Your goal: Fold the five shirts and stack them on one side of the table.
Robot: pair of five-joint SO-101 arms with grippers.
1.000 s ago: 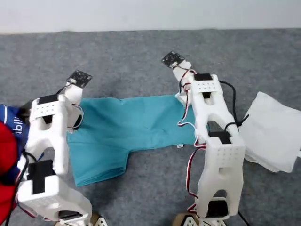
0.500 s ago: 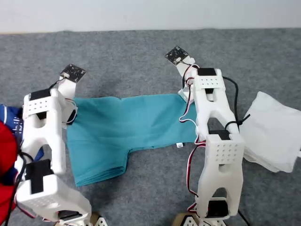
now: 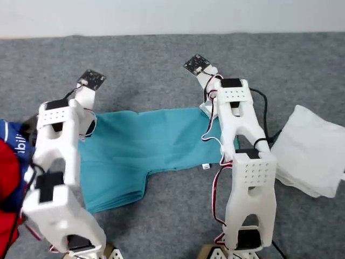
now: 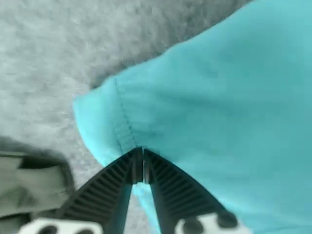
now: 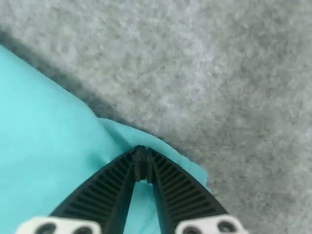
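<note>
Left wrist view: left gripper [image 4: 139, 158] seemingly pinches shirt [image 4: 219, 97].

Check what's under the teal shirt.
The teal shirt lies spread on the grey table cover, which shows along its edges. The left gripper and right gripper pinch its far corners. Anything directly beneath is covered.

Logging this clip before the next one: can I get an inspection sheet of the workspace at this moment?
Surface: grey carpet-like table top.
Job's things: teal shirt spread mid-table, layered at its near-left end; white folded shirt to the right; red cloth and blue cloth at the left edge.
Clutter: nothing seen.
Grippers: left gripper shut on a teal shirt corner; right gripper shut on another corner.
Cables: wires run along the right arm.
Surroundings: white wall beyond the table.
</note>
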